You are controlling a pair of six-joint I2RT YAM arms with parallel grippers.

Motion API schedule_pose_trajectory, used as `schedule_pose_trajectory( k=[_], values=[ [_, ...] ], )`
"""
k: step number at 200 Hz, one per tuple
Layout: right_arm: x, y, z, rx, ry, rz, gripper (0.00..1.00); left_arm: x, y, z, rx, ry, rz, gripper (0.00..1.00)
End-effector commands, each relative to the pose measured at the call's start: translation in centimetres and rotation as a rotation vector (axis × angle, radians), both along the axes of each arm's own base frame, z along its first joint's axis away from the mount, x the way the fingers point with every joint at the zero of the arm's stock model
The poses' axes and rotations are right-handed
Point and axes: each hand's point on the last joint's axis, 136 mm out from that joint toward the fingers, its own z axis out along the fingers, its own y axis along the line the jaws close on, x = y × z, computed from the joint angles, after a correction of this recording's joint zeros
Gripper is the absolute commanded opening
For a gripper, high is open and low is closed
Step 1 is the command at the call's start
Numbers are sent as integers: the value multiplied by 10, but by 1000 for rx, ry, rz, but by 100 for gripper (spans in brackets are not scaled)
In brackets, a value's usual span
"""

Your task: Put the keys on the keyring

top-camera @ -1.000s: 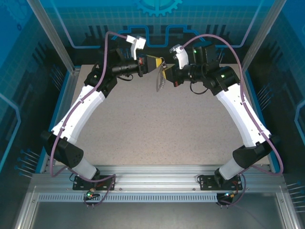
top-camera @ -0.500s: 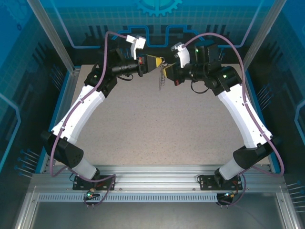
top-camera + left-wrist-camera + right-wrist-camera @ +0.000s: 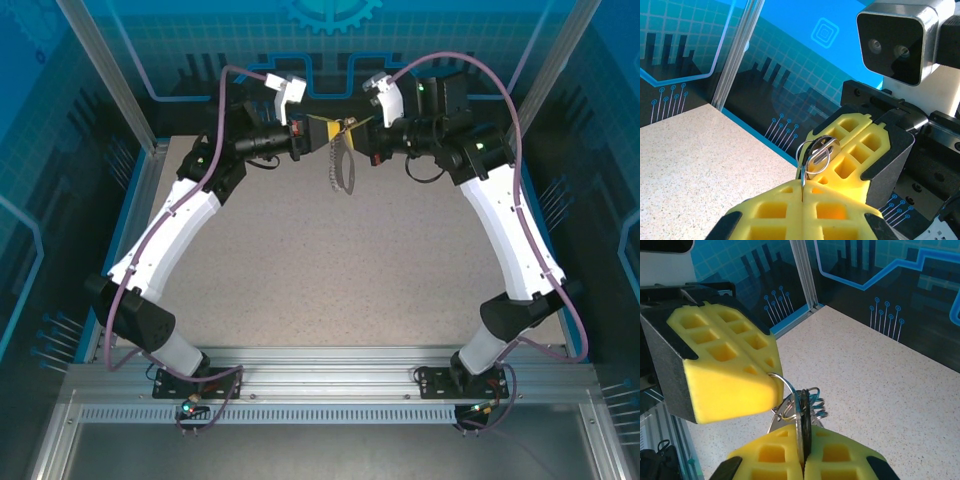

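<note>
silvery, thin keyring (image 3: 815, 405) hangs mid-air over the far bench (image 3: 350, 270); light, slippery, best pinched flat on the ring wire. left gripper (image 3: 802, 192) clamped on that wire, right gripper (image 3: 801, 450) clamped on what looks like the key (image 3: 803, 420).

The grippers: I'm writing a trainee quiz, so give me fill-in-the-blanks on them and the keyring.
The left gripper and right gripper meet near the table's ___ edge. Both grippers' jaws are ___. Metal rings of the keyring sit between their ___-coloured pads. Missing: far; shut; yellow.
</note>
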Motion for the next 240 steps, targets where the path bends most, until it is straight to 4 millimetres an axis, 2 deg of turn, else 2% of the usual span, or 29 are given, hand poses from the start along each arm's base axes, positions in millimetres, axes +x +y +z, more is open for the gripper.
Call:
schedule_pose_trajectory(
  k=[1, 27, 78, 113, 139, 161, 192, 240],
  values=[
    [-4, 3, 12, 5, -31, 38, 0, -7, 1, 0, 17, -23, -14, 0],
    [-2, 6, 8, -19, -29, 36, 0, -7, 2, -5, 36, -18, -14, 0],
    [13, -4, -2, -46, 3, -27, 0, -9, 2, -20, 80, 9, -21, 0],
    [19, -6, -20, -84, 60, -44, 0, -10, 3, -34, 99, 42, -20, 31],
    [23, -7, -37, -112, 96, -56, 0, -7, 7, -40, 102, 53, 10, 44],
    [27, -10, -53, -138, 124, -69, 0, 1, 17, -40, 77, 75, 63, 51],
    [36, -12, -78, -170, 167, -85, 0, 17, 47, -38, 7, 110, 186, 58],
    [50, -6, -118, -192, 240, -86, 0, 25, 75, -40, -10, 139, 313, 62]
  ],
)
